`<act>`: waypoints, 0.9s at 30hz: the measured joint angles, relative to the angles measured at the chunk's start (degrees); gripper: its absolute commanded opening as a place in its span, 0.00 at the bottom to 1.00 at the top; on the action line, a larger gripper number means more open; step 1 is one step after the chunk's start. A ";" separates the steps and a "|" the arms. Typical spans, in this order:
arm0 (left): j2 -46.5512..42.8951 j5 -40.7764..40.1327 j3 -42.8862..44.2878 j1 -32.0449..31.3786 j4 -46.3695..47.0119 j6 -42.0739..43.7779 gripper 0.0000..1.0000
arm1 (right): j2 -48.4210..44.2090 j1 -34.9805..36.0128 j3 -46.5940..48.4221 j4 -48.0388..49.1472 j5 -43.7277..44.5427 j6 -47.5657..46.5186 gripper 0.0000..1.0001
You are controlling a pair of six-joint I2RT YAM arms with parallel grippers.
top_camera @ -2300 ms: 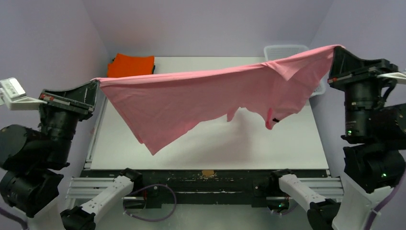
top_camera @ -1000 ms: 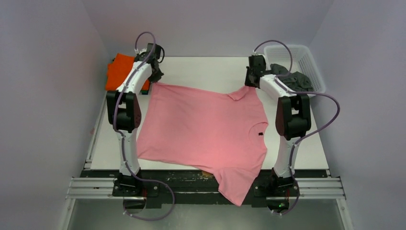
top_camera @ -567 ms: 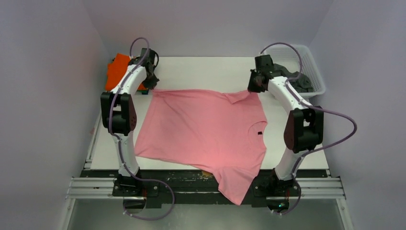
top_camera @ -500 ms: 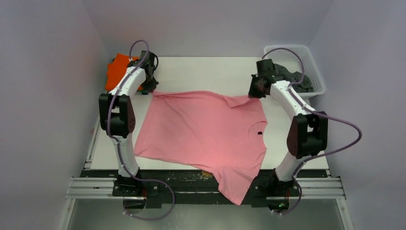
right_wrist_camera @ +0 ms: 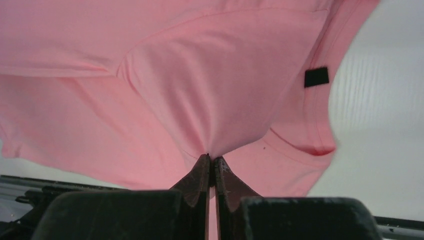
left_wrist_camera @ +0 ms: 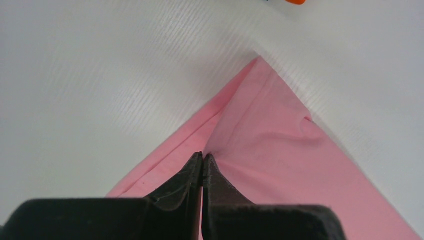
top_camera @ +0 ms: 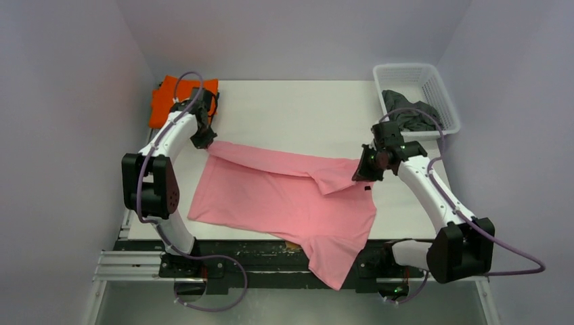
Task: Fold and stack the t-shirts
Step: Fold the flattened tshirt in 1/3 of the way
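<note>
The pink t-shirt (top_camera: pixel 271 200) is lying spread on the table (top_camera: pixel 298 108). Its long axis is running left to right, with the neckline and black label pointing right and the hem left. One sleeve is hanging over the near edge, and the far edge is lying doubled over toward the near side. The left gripper (top_camera: pixel 203 141) is pinching the far-left corner, fingers clenched on the cloth. The right gripper (top_camera: pixel 360 173) is clamping the folded part near the collar. The orange t-shirt (top_camera: pixel 172 91) is sitting folded at the far-left corner, and a dark grey t-shirt (top_camera: pixel 406 115) is lying in the white basket (top_camera: pixel 406 70).
</note>
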 measured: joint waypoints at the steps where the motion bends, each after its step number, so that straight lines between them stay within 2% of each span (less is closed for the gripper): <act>1: 0.02 -0.33 -0.26 0.07 -0.09 -0.02 0.00 | -1.46 0.39 -2.34 -0.15 -0.57 0.61 0.01; 3: 0.02 -0.94 -0.42 0.31 -0.76 -0.07 0.00 | -3.13 0.87 -6.19 -0.57 -1.75 1.46 0.04; 5: 0.02 -1.36 -0.42 0.70 -1.44 -0.07 0.00 | -4.13 1.14 -10.34 -0.81 -2.99 2.32 0.10; 6: 0.02 -1.55 -0.39 0.94 -1.86 -0.07 0.06 | -4.39 1.29 -12.13 -0.76 -3.43 2.58 0.15; 7: 0.02 -1.73 -0.39 1.14 -2.45 -0.09 0.20 | -4.52 1.49 -13.42 -0.76 -4.00 2.75 0.21; 9: 0.02 -2.45 -0.39 1.44 -3.72 -0.31 0.50 | -4.70 2.21 -15.89 -0.68 -5.09 2.62 0.43; 11: 0.02 -3.06 -0.39 1.57 -4.79 -0.20 0.68 | -4.74 2.78 -16.68 -0.90 -5.81 2.29 0.62; 13: 0.02 -3.54 -0.24 1.64 -5.73 -0.55 0.74 | -4.87 3.26 -16.61 -0.87 -5.88 1.03 0.77; 15: 0.02 -3.67 0.46 1.70 -7.02 -0.55 0.77 | -4.90 3.28 -16.02 -1.16 -5.64 0.11 0.86; 20: -0.07 1.22 2.21 1.75 -6.36 -0.44 0.84 | -3.30 3.28 -11.74 0.61 -4.24 -0.63 0.88; 24: -0.09 10.82 0.76 0.96 -1.55 -0.33 0.86 | 1.73 3.28 -9.77 9.42 -3.67 0.57 0.88; 27: 1.07 16.39 -0.04 -0.61 1.07 -0.57 0.86 | 9.16 3.28 -8.52 17.33 -2.80 2.58 0.88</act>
